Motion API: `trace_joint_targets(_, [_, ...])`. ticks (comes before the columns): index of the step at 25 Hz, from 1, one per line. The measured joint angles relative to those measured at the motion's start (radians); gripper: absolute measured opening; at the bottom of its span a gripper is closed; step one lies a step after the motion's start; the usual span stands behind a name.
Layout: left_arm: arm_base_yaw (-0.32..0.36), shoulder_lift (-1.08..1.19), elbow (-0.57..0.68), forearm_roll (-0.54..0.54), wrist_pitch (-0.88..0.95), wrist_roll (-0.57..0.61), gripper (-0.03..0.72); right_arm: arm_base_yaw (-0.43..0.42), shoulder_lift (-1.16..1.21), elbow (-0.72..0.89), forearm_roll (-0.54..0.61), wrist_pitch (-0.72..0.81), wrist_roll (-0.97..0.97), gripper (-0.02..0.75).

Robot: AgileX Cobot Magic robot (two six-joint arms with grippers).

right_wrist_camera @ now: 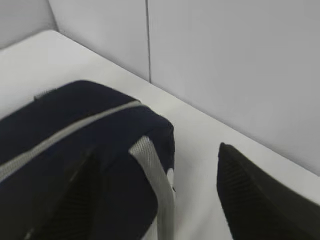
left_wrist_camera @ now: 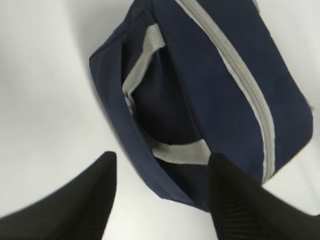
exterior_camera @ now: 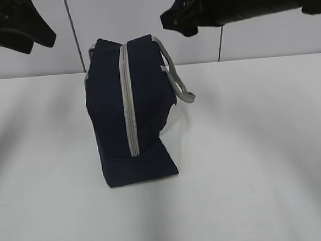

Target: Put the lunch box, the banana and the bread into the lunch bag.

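Bag: stands at the middle of the white table, zipper running over its top and down the near end; the zip looks closed along all that shows.
Contents: hidden; nothing inside can be seen.
Handles: one grey strap droops toward 3 o'clock; another lies flat on the side in the left wrist view.
Left gripper: fingers spread, empty, above the bag, at 10 o'clock in the exterior view.
Right gripper: fingers spread, empty, at 1 o'clock.
Cut off: both arms.
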Motion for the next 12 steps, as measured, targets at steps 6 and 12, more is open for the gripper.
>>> trace_joint_targets(6, [-0.042,-0.157,0.061,0.07,0.022,-0.046,0.399,0.126,-0.135,0.228,0.021,0.264,-0.087,0.53])
trace_joint_targets(12, [-0.056,-0.349,0.26,0.067,0.0,-0.052,0.398,0.137,-0.198,0.386,0.031,0.364,-0.087,0.519])
